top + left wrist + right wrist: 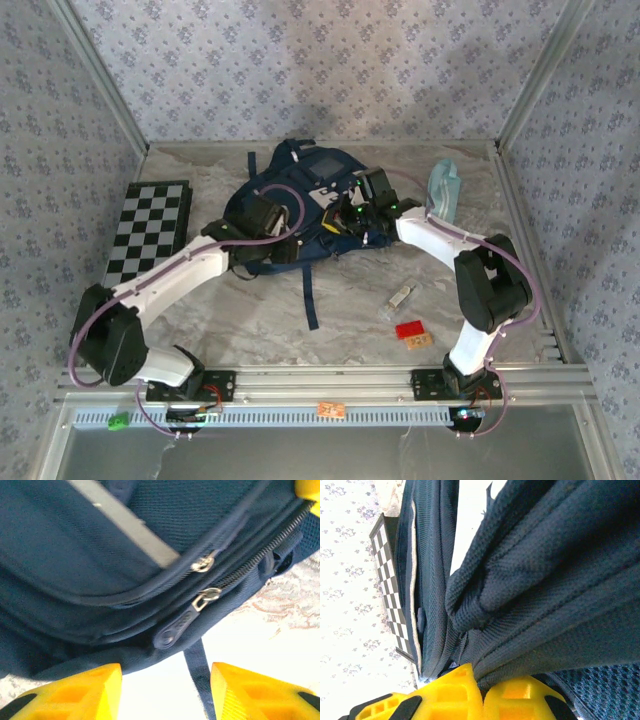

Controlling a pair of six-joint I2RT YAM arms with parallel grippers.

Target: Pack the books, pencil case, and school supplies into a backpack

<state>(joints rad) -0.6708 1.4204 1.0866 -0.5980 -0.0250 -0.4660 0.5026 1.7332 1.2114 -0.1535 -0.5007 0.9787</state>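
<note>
The navy backpack [300, 175] lies at the back middle of the table, its straps trailing toward me. My left gripper [280, 238] is at its near left side. In the left wrist view that gripper [165, 690] stands open just off the backpack [100, 555], below two zipper pulls [206, 599], and a loose strap [200, 672] runs untouched between the fingers. My right gripper [356, 214] is shut on a fold of backpack fabric [545, 580], its fingertips [465, 690] pinched together. The pale teal pencil case [445, 187] lies at the back right. The small clear school supplies [400, 297] lie near the right arm. The books are hidden.
A black-and-white checkered board [150, 232] lies at the left, also seen past the backpack [387, 580]. A small red item [409, 329] and an orange one [421, 341] sit near the right arm's base. Patterned walls enclose the table on three sides.
</note>
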